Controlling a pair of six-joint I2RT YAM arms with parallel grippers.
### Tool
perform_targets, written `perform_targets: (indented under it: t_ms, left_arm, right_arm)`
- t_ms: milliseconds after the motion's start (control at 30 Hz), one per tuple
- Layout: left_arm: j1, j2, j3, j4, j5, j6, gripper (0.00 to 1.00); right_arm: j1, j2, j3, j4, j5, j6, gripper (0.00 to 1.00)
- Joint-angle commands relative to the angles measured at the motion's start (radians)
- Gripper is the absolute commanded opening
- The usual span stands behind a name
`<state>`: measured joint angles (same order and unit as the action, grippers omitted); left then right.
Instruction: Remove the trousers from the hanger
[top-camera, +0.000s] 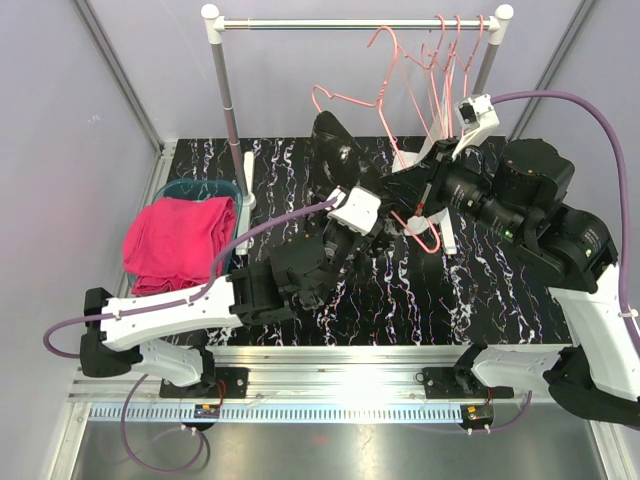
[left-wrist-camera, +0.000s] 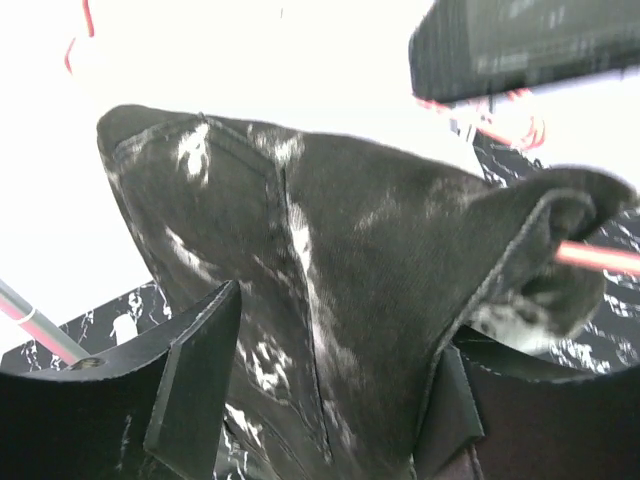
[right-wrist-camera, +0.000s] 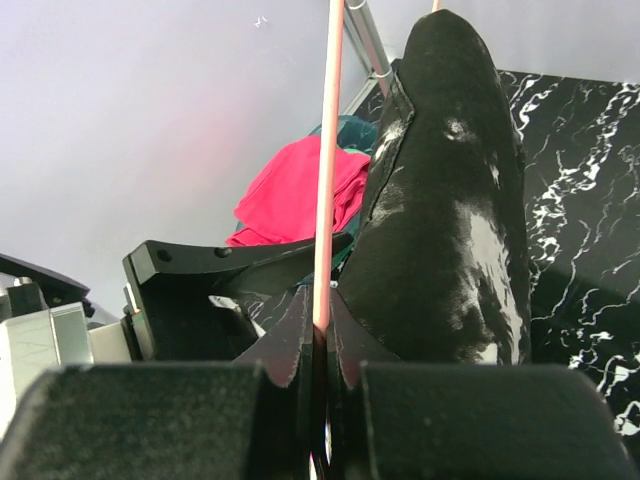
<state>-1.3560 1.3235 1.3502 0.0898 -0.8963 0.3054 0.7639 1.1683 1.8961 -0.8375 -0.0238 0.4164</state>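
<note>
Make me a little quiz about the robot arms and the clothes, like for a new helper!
1. True or false: the right gripper pinches the thin pink wire hanger.
2. What lies in the teal plastic basket? A yellow folded trousers, B magenta pink folded trousers, C blue folded trousers.
3. Fill in: the black white-speckled cloth trousers are gripped by the ___ gripper.
Key: 1 true; 2 B; 3 left gripper.
</note>
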Motion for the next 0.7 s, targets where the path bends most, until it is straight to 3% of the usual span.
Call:
perform_targets:
  t_ms: [0, 100, 167, 267, 400, 433, 500, 667]
  left_arm:
    - [0.015, 0.032, 0.024, 0.166, -0.050, 0.031, 0.61]
    - [0.029, 0.057, 0.036, 0.194, -0.053, 0.026, 0.51]
    - [0.040, 0.062, 0.033, 0.200, -0.052, 0.021, 0.50]
    - [0.055, 0.062, 0.018, 0.212, -0.052, 0.021, 0.37]
    - [0.064, 0.056, 0.021, 0.215, -0.035, 0.026, 0.27]
    - [0.064, 0.056, 0.021, 0.217, -0.027, 0.027, 0.22]
    - [0.064, 0.057, 0.036, 0.217, -0.012, 0.034, 0.00]
    - [0.063, 0.019, 0.107, 0.129, 0.065, -0.044, 0.00]
  right_arm:
    - [0.002, -0.019, 0.049, 0.201, -0.057, 0.022, 0.00]
    - [0.003, -0.030, 0.052, 0.201, -0.067, 0.030, 0.00]
    - [0.003, -0.038, 0.055, 0.198, -0.067, 0.030, 0.00]
    - [0.003, -0.045, 0.061, 0.186, -0.073, 0.032, 0.00]
    - [0.003, -0.050, 0.064, 0.178, -0.087, 0.033, 0.00]
    - [0.003, -0.052, 0.066, 0.178, -0.094, 0.038, 0.00]
    - [0.002, -0.055, 0.054, 0.187, -0.111, 0.044, 0.00]
    - [0.002, -0.084, -0.035, 0.202, -0.067, 0.024, 0.00]
